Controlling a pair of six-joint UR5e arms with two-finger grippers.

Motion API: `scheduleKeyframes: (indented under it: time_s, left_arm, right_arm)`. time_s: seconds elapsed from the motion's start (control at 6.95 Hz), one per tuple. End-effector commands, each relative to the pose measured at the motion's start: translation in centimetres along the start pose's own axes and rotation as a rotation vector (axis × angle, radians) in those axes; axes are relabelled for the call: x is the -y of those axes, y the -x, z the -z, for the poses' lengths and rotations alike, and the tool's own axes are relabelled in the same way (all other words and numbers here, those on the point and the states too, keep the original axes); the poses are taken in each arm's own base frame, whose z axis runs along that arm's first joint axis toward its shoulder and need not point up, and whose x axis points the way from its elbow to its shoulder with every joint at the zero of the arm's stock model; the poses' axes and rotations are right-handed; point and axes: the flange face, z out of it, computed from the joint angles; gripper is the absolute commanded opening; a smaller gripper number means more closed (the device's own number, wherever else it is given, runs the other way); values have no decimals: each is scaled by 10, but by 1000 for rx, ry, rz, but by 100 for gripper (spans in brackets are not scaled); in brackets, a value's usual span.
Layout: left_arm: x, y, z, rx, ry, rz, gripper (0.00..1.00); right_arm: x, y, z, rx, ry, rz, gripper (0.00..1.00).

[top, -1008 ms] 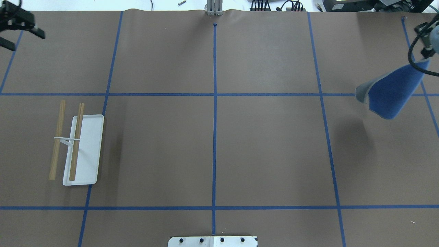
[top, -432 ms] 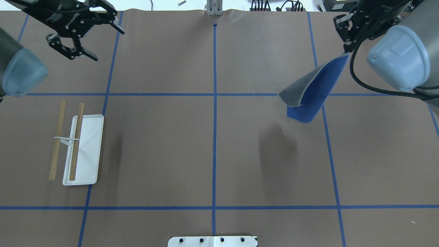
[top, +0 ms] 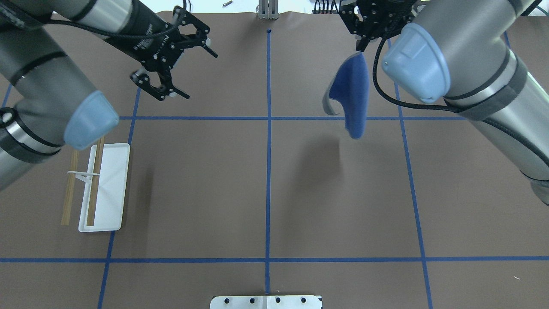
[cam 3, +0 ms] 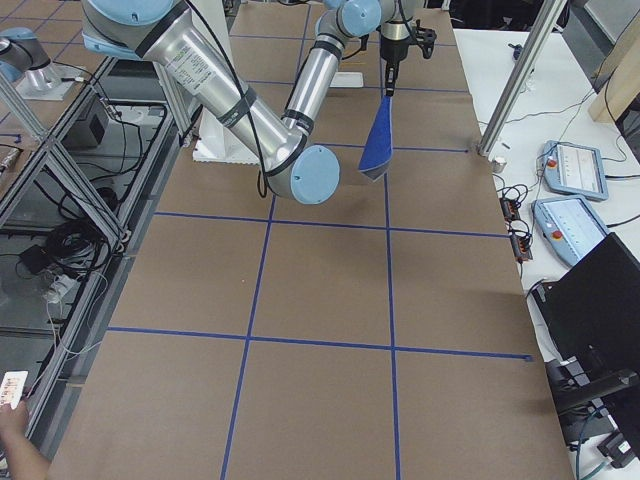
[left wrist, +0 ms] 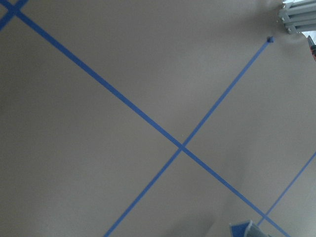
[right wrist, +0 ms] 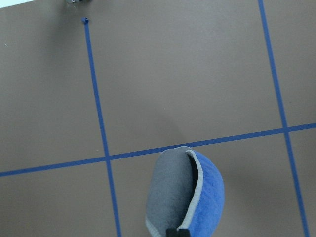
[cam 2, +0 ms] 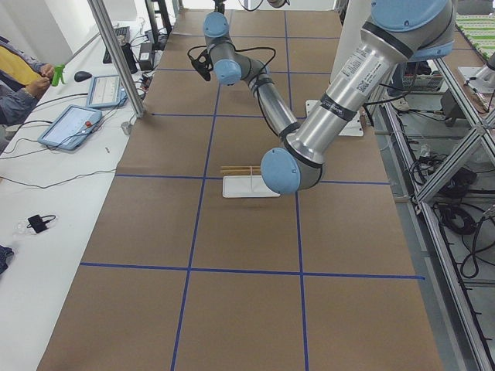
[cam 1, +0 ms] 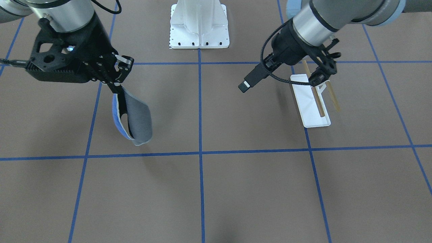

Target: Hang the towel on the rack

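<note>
The towel [top: 354, 94], blue on one side and dark grey on the other, hangs folded from my right gripper [top: 359, 43], which is shut on its top edge above the far right-centre of the table. It also shows in the front view [cam 1: 138, 118], the right wrist view [right wrist: 185, 197] and the right side view [cam 3: 380, 135]. The rack [top: 107, 189] stands at the near left, with a white base and two wooden rods [top: 95, 178]; it also shows in the front view [cam 1: 312, 104]. My left gripper [top: 200, 76] is open and empty over the far left-centre, well apart from the rack.
The white bolted pedestal [cam 1: 199, 23] stands at the robot's edge of the table. A metal post [top: 268, 10] stands at the far edge. Blue tape lines [top: 268, 128] grid the brown table. Tablets [cam 2: 73, 124] and cables lie on the side bench.
Both arms have swung in towards the table's middle. The right gripper carried the towel leftward, and the towel now hangs more vertically. The left gripper moved right, still open.
</note>
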Motion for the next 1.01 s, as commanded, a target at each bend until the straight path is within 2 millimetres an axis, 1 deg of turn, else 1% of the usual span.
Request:
scheduleKeyframes:
  time_s: [0.0, 0.14, 0.29, 0.43, 0.72, 0.86]
  left_arm:
    - [-25, 3, -45, -85, 2, 134, 98]
    - [-30, -10, -47, -95, 6, 155, 98]
    - [-35, -27, -47, -142, -20, 190, 98]
    - [-34, -32, -44, -209, -30, 225, 98]
    - [-35, -32, -42, -226, -20, 249, 98]
    - [-34, -33, -43, -229, -19, 247, 98]
  right_arm:
    - [-11, 54, -11, 93, -1, -169, 0]
    - [-21, 73, -14, 119, 5, -206, 0]
    - [-33, 89, -16, 126, 11, -218, 0]
    - [-39, 98, -12, 135, 8, -219, 0]
    - [-43, 100, -9, 143, 9, -223, 0]
    - [-46, 101, -3, 153, 8, -227, 0]
